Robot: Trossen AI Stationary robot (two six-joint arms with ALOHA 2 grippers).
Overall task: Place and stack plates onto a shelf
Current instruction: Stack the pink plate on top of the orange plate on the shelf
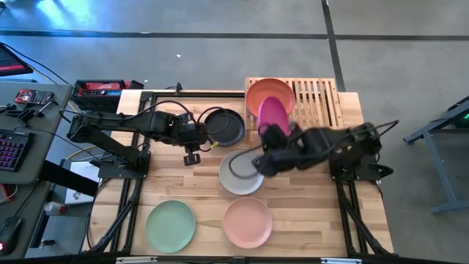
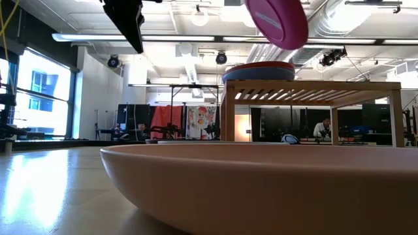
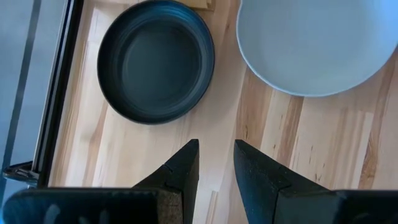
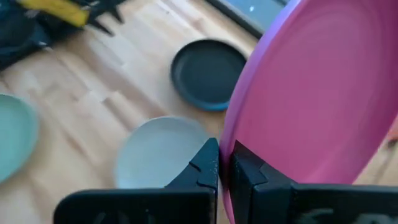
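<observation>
Plank table [image 1: 308,213] under everything, both arms reaching inward over it. Slatted wooden shelf [image 1: 321,99] at the far edge, just beyond the right gripper [image 1: 270,132]; stack of plates on its left half, rust-orange plate [image 1: 268,92] on top, a blue rim under it visible in the low view only [image 2: 258,70]. Magenta plate [image 1: 274,114] clamped edge-on between the right gripper's fingers [image 4: 208,165], tilted steeply, raised clear of the table and overlapping the near edge of the rust-orange plate as seen from above; contact with the stack not resolvable. Off-white plate [image 1: 240,173] flat on the table directly under the right arm, near side of the gripper. Black plate [image 1: 223,126] flat on the table, beside the right gripper on its left and just ahead of the left gripper [image 1: 210,134]. Left gripper held well above bare planks, fingers [image 3: 180,171] a narrow gap apart, clamped on nothing. Peach-pink plate [image 1: 248,221] and mint green plate [image 1: 171,224] side by side at the near table edge, well apart from both grippers; peach-pink rim filling the low view's foreground [image 2: 261,186].
</observation>
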